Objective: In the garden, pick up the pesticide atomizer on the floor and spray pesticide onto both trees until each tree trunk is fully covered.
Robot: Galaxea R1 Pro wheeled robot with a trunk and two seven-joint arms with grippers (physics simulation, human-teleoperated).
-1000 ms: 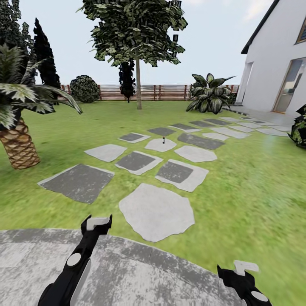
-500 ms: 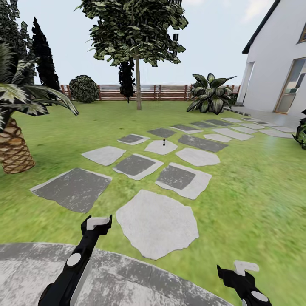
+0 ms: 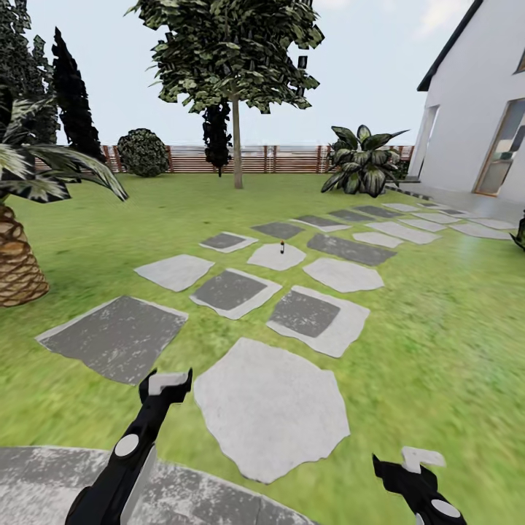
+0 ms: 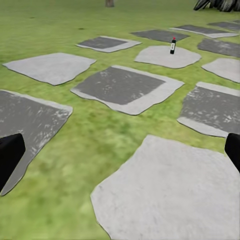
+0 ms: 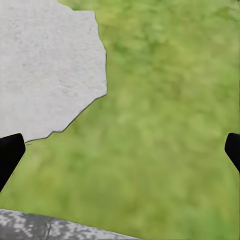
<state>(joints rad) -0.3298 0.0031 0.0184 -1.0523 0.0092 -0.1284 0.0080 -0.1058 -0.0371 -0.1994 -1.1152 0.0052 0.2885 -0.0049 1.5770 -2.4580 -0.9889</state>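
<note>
The pesticide atomizer (image 3: 281,245) (image 4: 173,45) stands upright on a stepping stone (image 3: 275,256) in the middle of the lawn (image 3: 437,321), well ahead of the left gripper (image 3: 167,379) and the right gripper (image 3: 408,462), which hang low over the near paving (image 3: 211,496) with more stones between. Beyond the atomizer a tree (image 3: 236,138) rises before the fence (image 3: 292,158). A palm (image 3: 18,248) stands at the left, a broad-leaved plant (image 3: 362,169) and a house (image 3: 474,109) at the right.
</note>
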